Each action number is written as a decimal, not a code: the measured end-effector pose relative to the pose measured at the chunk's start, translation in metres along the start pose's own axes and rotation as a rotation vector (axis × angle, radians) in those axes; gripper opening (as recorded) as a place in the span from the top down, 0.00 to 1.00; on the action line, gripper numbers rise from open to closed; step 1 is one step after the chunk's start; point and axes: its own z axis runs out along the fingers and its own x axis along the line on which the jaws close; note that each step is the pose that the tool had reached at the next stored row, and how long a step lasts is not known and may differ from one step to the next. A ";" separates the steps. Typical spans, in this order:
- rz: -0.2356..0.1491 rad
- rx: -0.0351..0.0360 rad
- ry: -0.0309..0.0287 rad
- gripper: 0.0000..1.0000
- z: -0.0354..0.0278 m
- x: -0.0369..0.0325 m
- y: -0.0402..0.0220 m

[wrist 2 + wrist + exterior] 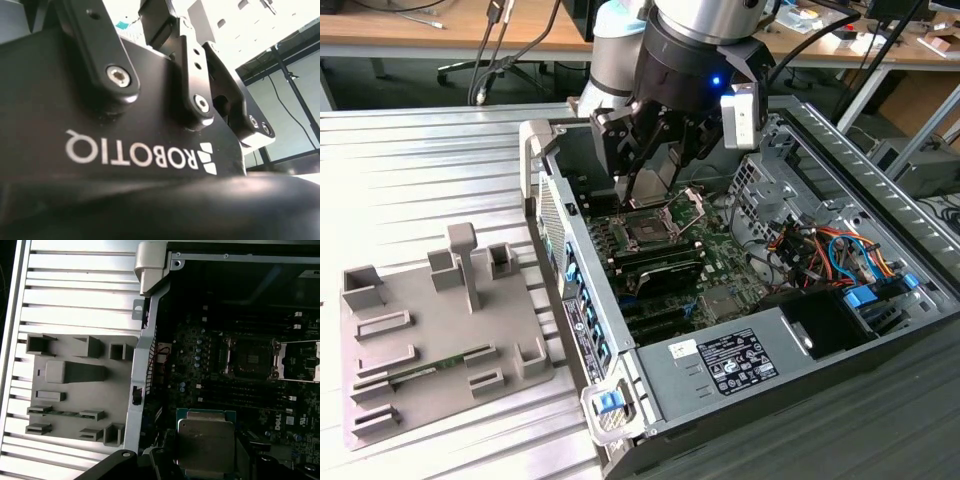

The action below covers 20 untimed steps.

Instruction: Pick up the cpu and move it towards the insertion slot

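Closest in, the first wrist view is showing the gripper (205, 456) clamping the cpu (206, 432) by its edges, silvery top facing the lens; beyond it the insertion slot (248, 357) is sitting uncovered on the motherboard (200, 355). Farther back, the exterior view is showing the gripper hanging over that slot, inside the computer case (582, 320).
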 end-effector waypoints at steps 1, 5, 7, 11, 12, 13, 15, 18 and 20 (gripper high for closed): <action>0.000 0.0000 0.0000 0.45 0.0000 -0.0014 -0.0002; 0.000 0.0000 0.0000 0.45 0.0000 -0.0047 -0.0006; 0.000 0.0000 0.0000 0.45 0.0000 -0.0061 -0.0007; 0.000 -0.0001 -0.0001 0.45 0.0000 -0.0094 -0.0011; 0.000 0.0000 0.0000 0.45 0.0000 -0.0107 -0.0012; 0.000 -0.0001 0.0000 0.45 0.0000 -0.0121 -0.0014; 0.000 -0.0001 -0.0001 0.45 0.0000 -0.0147 -0.0017; 0.000 0.0000 0.0000 0.45 -0.0001 -0.0177 -0.0020; 0.000 0.0000 0.0000 0.45 -0.0001 -0.0198 -0.0023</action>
